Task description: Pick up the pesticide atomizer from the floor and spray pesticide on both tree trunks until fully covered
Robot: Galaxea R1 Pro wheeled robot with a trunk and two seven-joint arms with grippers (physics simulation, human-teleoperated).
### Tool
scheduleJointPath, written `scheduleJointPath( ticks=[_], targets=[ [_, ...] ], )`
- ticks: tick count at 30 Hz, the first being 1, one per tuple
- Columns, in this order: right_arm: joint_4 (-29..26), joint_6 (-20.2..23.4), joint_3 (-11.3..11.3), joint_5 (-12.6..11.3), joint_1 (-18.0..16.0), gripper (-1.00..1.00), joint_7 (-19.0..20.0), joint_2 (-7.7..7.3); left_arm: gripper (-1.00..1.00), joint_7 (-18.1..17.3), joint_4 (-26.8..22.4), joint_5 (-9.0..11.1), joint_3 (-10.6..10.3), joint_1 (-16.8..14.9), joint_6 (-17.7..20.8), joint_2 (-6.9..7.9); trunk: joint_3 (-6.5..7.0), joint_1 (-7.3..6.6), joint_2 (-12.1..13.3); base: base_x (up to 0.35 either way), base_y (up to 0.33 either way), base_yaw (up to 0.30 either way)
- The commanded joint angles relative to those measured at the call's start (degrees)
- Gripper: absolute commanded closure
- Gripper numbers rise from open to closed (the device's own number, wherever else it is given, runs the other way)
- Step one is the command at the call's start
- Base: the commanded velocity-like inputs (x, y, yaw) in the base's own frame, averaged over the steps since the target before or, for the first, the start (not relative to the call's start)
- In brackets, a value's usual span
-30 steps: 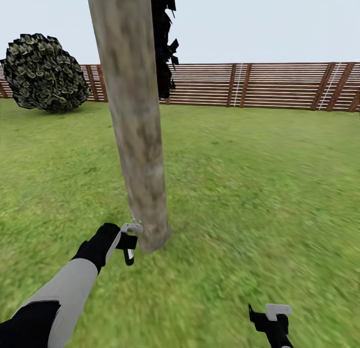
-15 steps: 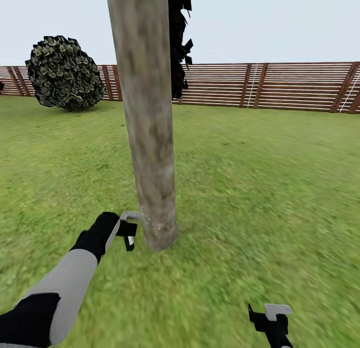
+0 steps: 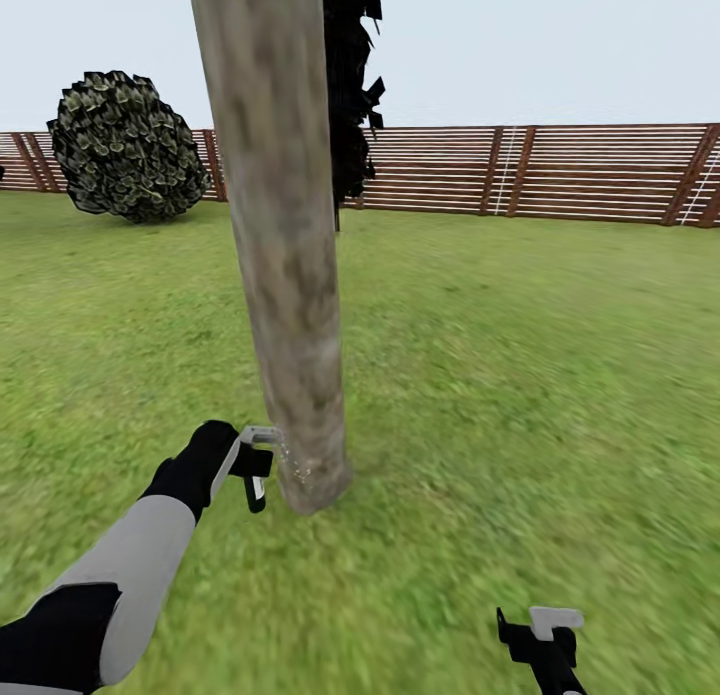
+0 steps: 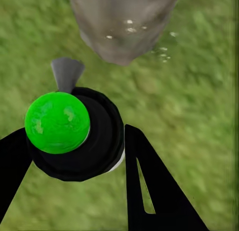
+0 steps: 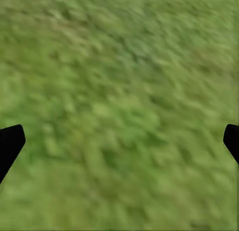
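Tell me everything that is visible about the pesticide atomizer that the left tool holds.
The pesticide atomizer has a round black body, a glossy bright green ball-shaped cap on top and a grey flared nozzle. It looks like plastic. The left tool is shut on it, with a black finger against each side of the body. The nozzle points at the base of the thick mottled grey-tan tree trunk, close to it, over the green grass lawn. Small pale droplets show on and near the trunk's base.

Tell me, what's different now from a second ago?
Mostly the camera turned: the tree trunk, bush and fence slid across the head view. The left gripper keeps its jaws shut on the atomizer, nozzle at the trunk's base. The right gripper stays open over grass.
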Motion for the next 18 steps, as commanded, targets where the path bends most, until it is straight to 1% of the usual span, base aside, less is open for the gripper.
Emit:
scheduleJointPath(
  ticks=[1,18],
  targets=[
    [0.0,-0.1,0.5,-0.5,0.0,-1.0,-0.1,-0.02,1.0,-0.5,-0.1,-0.6,0.3,0.0,0.2,-0.07,-0.05,0.01,0.0,0.077,-0.251,0.0],
    [0.0,-0.1,0.5,-0.5,0.0,-1.0,-0.1,0.02,1.0,-0.5,-0.1,-0.6,0.4,0.0,0.2,-0.1,-0.05,0.01,0.0,0.005,-0.274,0.0]
  ],
)
